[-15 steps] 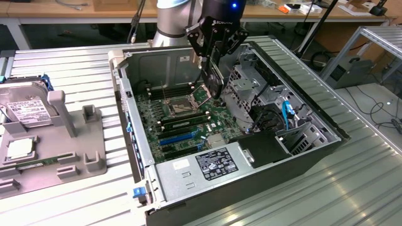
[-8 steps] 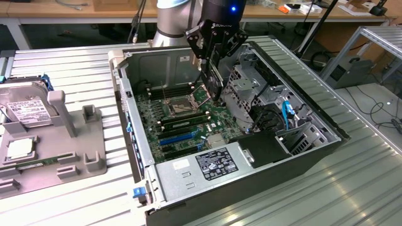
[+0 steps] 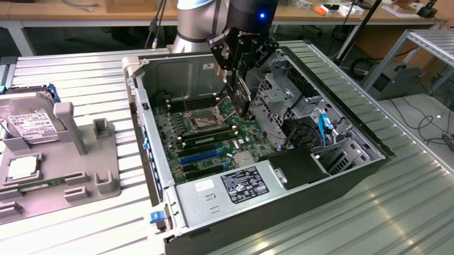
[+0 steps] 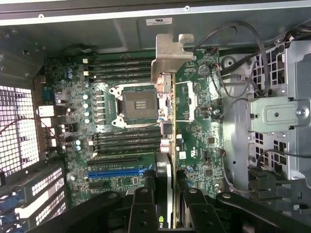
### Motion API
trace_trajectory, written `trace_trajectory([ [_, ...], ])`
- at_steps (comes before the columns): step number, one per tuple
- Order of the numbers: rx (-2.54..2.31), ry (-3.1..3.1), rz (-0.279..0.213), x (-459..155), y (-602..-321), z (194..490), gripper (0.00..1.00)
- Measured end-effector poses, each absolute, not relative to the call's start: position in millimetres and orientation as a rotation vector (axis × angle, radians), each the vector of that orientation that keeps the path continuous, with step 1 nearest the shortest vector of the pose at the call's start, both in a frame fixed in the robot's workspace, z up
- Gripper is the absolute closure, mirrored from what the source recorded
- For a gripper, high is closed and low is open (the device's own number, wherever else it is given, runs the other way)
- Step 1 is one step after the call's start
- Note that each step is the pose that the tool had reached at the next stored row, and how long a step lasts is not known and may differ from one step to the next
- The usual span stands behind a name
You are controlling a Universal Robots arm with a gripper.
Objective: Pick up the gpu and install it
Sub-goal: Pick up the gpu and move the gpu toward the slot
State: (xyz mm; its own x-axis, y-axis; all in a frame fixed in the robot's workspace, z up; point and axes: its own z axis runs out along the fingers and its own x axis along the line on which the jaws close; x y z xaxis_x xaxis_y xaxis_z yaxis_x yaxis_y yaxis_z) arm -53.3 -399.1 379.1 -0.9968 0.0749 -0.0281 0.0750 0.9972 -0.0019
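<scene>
Ribbed metal table (image 3: pixel 71 69) carries an open computer case (image 3: pixel 152 159). Gripper (image 4: pixel 168 206) is clamped on the gpu (image 3: pixel 241 98), which hangs on edge at one o'clock from the CPU socket (image 3: pixel 206 121) in the exterior view. Long axis runs out from the fingers (image 4: pixel 143 208), silver bracket (image 4: pixel 167 56) at the far end, apparently crosswise to the blue slot (image 4: pixel 116 172). Risks: the bracket could strike the socket, and the thin-edge grip could slip.

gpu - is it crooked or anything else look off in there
Nothing looks damaged or spilled, but the gpu, clamped edge-on in the gripper above the motherboard, runs crosswise to the blue slot and the memory slots rather than along them, so it isn't lined up to seat.
</scene>
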Motion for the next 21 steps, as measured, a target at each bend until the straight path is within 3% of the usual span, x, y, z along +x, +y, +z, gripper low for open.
trace_trajectory([
  [21,0.117,3.111,-0.005,-51.3,-399.1,369.8,0.73],
])
